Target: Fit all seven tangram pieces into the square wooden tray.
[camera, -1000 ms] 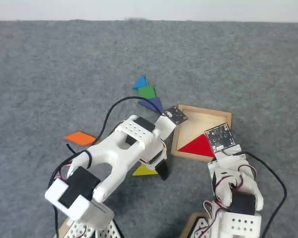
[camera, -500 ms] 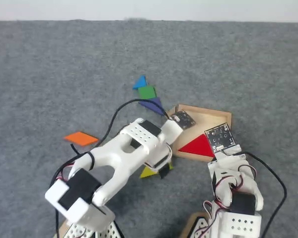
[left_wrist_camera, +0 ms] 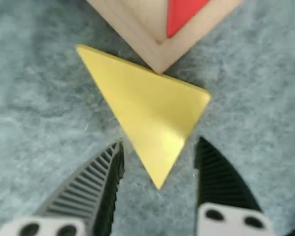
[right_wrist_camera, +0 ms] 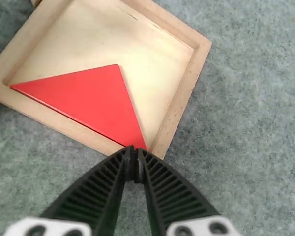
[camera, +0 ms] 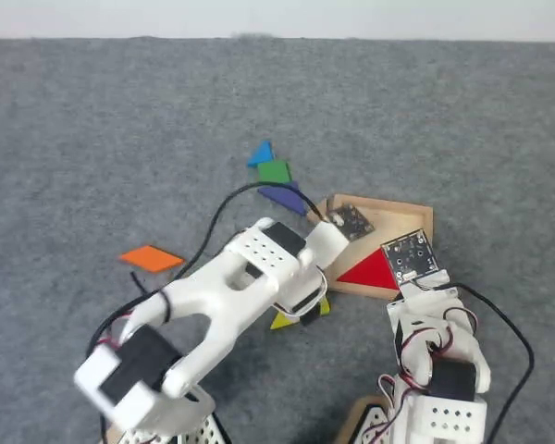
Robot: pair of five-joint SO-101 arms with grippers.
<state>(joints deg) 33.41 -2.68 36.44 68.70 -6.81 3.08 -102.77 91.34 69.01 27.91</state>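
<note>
- Writing-wise, the left wrist board (camera: 352,220) and the right wrist board (camera: 410,256) are showing tiny pale marks, way too small for me to read.
- My left jaws are hanging open low over the grey table (camera: 92,120). There's one ribbed finger (left_wrist_camera: 105,172) sitting on each side of the yellow triangle (left_wrist_camera: 147,115)'s pointy tip, and I'm not squeezing it.
- That triangle is lying flat outside the wooden tray (left_wrist_camera: 137,34), one of its shorter edges butting against the tray's outer corner.
- My right jaws are sitting closed on nothing, tips hovering over the tray's rim right by a corner of the red triangle (right_wrist_camera: 83,101), which is lying inside along one wall.
- From above, my left arm (camera: 240,287) is covering most of the yellow piece and the tray's near corner.
- Past the tray, the blue triangle (camera: 261,154), green square (camera: 275,172) and purple piece (camera: 282,196) are bunching up in a line. The orange piece (camera: 151,258) is lying well apart on my left.
</note>
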